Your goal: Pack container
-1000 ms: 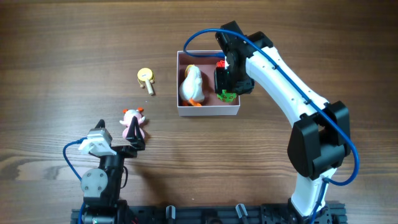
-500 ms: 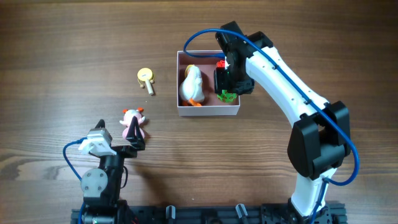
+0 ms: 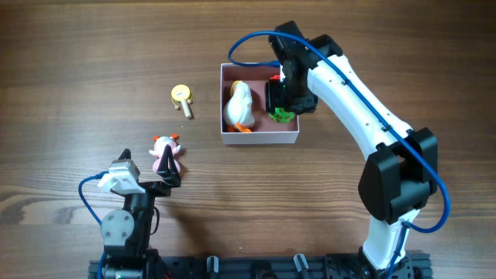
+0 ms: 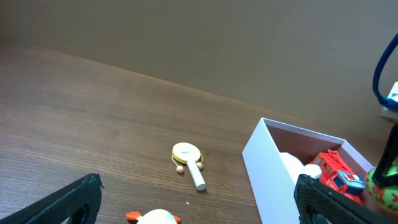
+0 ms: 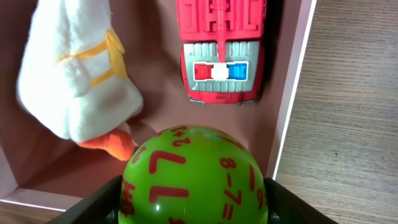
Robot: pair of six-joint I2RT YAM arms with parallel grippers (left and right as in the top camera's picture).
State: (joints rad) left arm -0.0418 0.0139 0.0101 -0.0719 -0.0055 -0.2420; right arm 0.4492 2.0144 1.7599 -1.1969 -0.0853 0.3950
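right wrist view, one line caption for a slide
Right gripper holds a green numbered ball over the box, beside a plush duck and red fire truck.

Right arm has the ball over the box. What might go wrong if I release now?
The green ball held by the right gripper hangs close to a wall of the container; it may clip the rim and roll off. It may land on the fire truck or plush duck and sit high.

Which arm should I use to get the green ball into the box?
Right. The right gripper holds the green ball between its fingers over the container, beside the red truck. The left gripper sits open far off, by the pink toy.
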